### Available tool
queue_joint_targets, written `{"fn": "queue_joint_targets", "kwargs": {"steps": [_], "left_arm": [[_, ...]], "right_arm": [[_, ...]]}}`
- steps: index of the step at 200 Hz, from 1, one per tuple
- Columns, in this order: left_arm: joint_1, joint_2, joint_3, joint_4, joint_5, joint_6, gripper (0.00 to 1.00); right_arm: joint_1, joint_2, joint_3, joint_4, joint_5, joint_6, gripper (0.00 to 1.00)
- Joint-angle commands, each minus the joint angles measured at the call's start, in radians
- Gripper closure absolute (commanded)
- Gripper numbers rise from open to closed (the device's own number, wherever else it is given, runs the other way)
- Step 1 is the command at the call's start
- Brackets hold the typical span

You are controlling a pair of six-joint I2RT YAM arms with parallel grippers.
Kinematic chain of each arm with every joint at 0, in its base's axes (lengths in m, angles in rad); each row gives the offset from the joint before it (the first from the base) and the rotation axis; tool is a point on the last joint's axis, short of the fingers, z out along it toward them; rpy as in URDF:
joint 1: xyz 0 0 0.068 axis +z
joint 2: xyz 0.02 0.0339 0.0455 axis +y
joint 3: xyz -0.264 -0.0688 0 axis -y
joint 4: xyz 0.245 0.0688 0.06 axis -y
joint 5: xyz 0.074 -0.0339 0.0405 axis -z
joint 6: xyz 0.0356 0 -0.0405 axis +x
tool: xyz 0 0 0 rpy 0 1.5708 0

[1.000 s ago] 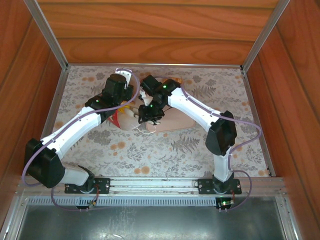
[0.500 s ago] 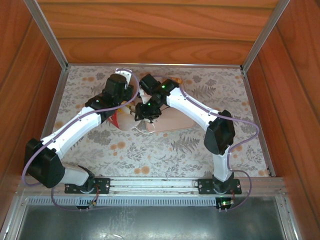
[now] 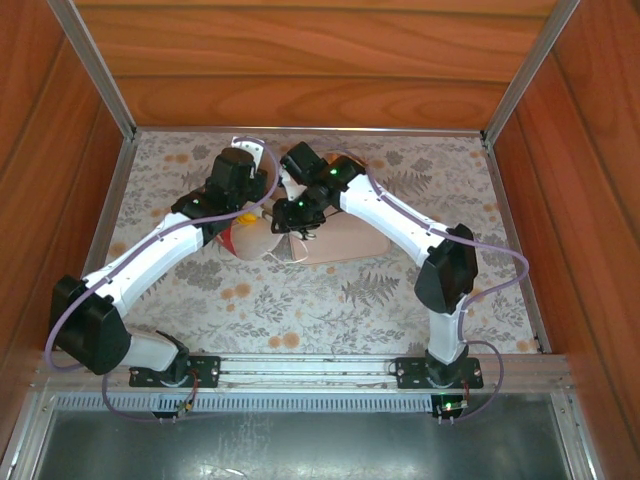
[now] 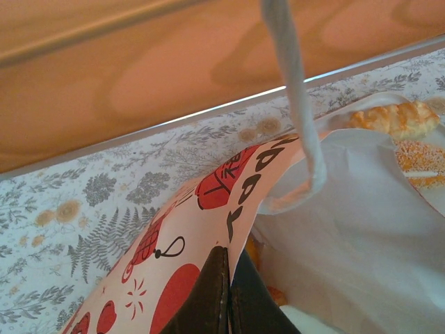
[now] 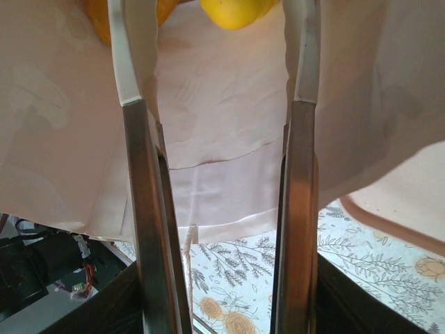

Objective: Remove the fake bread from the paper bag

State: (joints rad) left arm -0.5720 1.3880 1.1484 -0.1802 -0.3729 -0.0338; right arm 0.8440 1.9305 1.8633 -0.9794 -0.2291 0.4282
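- The paper bag (image 3: 250, 240) sits on the far middle of the flowered worktop (image 3: 300, 300), right where the two arms meet. Its red-printed side faces the left arm.
- The left tool (image 4: 228, 296) is clamped tight on the bag's rim. In the left wrist view its dark fingers meet with the paper edge pinched between them, red hearts and black lettering on one side and the plain white inside on the other.
- A white cord handle (image 4: 300, 111) rises straight up from the rim, just past that pinch.
- The right tool (image 5: 215, 49) is pushed into the bag's mouth. Its two fingers (image 5: 142, 209) stand well apart with white paper on both sides and behind them.
- Nothing sits between those jaws. They are open and grip nothing.
- Some of the fake bread (image 5: 233, 8) is in the bag: a yellow rounded piece lies just beyond the right tool's fingertips. An orange-brown one lies off to the side of it.
- The left wrist view also catches a bit of golden-orange down inside the bag, close to the pinched rim.
- Other pieces lie outside the bag. A flaky golden one and a seeded one lie side by side just past the mouth.
- A pale beige tray (image 3: 350, 245) lies flat on the worktop beside the bag, under the right arm's forearm.
- I cannot tell from here whether those two outside pieces rest on the tray itself.
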Motion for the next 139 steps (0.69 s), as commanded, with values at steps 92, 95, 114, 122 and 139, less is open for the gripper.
{"fn": "queue_joint_targets", "kwargs": {"steps": [92,95,114,122,139], "left_arm": [[-0.008,0.003,0.029,0.001,-0.013,-0.021,1.0],[-0.007,0.003,0.029,0.0,-0.013,-0.023,1.0],[-0.007,0.001,0.028,0.001,-0.016,-0.024,1.0],[-0.008,0.001,0.03,0.003,-0.015,-0.022,1.0],[-0.008,0.005,0.037,0.005,-0.011,-0.021,1.0]], "right_arm": [[0.003,-0.012,-0.05,-0.001,-0.095,0.041,0.49],[0.004,-0.01,-0.051,0.0,-0.096,0.041,0.49],[0.004,0.004,-0.049,0.002,-0.104,0.038,0.49],[0.004,0.011,-0.045,0.0,-0.109,0.035,0.49],[0.004,0.026,-0.033,-0.011,-0.115,0.031,0.49]]}}
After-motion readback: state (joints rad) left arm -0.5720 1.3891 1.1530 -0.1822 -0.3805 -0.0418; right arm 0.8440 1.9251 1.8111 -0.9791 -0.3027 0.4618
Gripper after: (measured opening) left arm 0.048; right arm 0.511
